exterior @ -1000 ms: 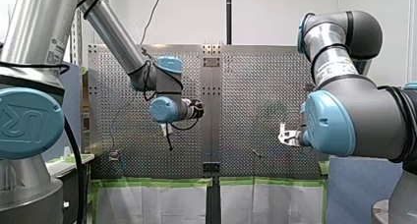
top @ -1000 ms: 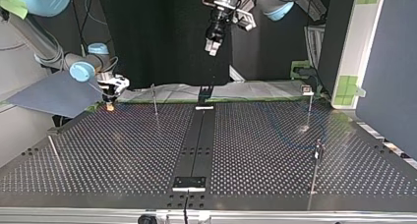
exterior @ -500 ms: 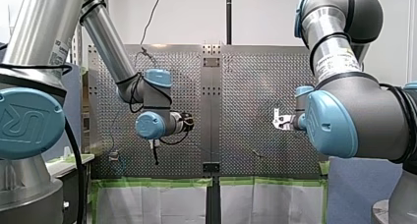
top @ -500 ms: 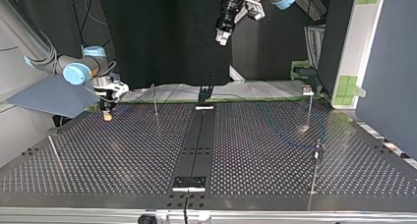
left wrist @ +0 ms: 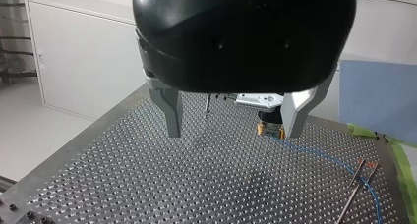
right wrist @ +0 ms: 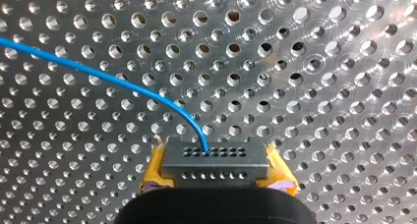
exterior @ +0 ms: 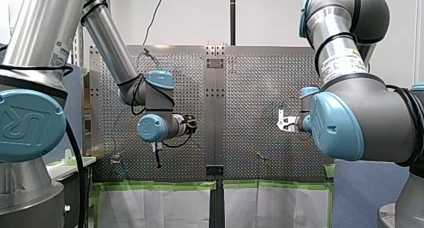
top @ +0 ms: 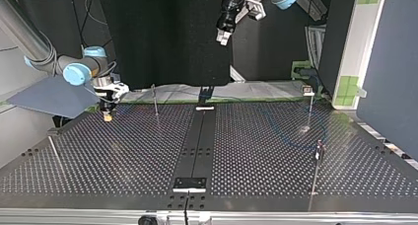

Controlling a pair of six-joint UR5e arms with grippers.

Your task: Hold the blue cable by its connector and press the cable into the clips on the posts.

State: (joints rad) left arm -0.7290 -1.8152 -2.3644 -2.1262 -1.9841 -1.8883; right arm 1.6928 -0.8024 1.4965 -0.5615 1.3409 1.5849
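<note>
right arm: comes in low at top view's left, right gripper (top: 107, 115) pointing down just above bench (top: 123, 156) | its fingers clamped on connector (right wrist: 215, 157) | blue cable (right wrist: 123, 84) exits connector, curves away across bench | left arm: high above bench, left gripper (left wrist: 231, 118) fingers wide apart, holding nothing, cable lying ahead of them

A robotics lab: my left arm (exterior: 107, 43) and my right arm (exterior: 350, 113) flank a perforated metal table (exterior: 260, 88) edged with green tape (exterior: 150, 186), with a white cabinet (left wrist: 83, 67) beyond one side.
</note>
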